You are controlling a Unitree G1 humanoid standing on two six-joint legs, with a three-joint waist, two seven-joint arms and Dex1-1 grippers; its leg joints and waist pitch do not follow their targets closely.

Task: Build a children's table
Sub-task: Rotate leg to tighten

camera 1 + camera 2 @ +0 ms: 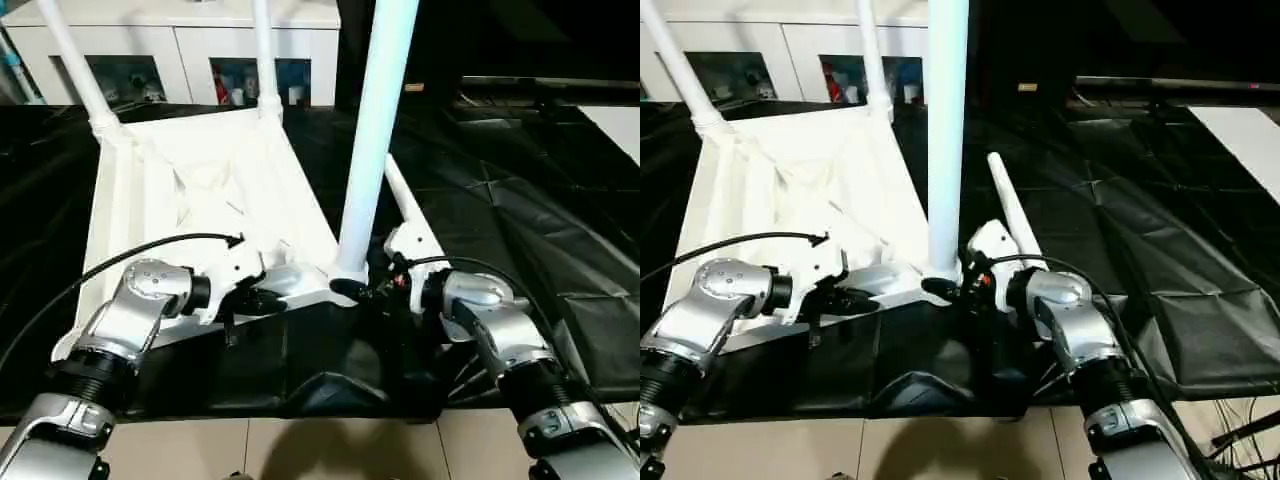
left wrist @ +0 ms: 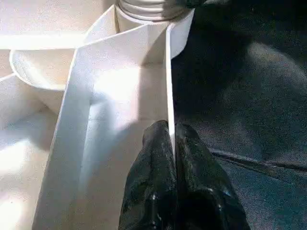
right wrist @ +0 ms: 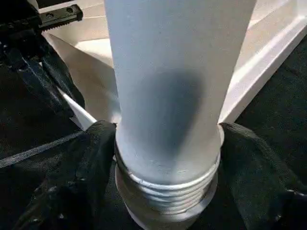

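Note:
The children's table lies upside down on the black sheet, its white tabletop (image 1: 200, 180) showing the ribbed underside. Two legs (image 1: 75, 60) (image 1: 263, 50) stand upright in the far corner sockets. A third leg (image 1: 375, 130) stands at the near right corner, its threaded end (image 3: 168, 187) just above the socket. My right gripper (image 3: 168, 139) holds this leg low down, one black finger on each side. My left gripper (image 2: 171, 139) is shut on the tabletop's thin near rim (image 2: 169, 72), close to that corner. A fourth leg (image 1: 1005, 205) lies on the sheet to the right.
A white cabinet (image 1: 180, 40) with glass doors stands behind the work table. The black sheet (image 1: 520, 200) stretches right, with a white panel (image 1: 615, 125) at its far right. The table's front edge and floor tiles (image 1: 300, 450) are just below my forearms.

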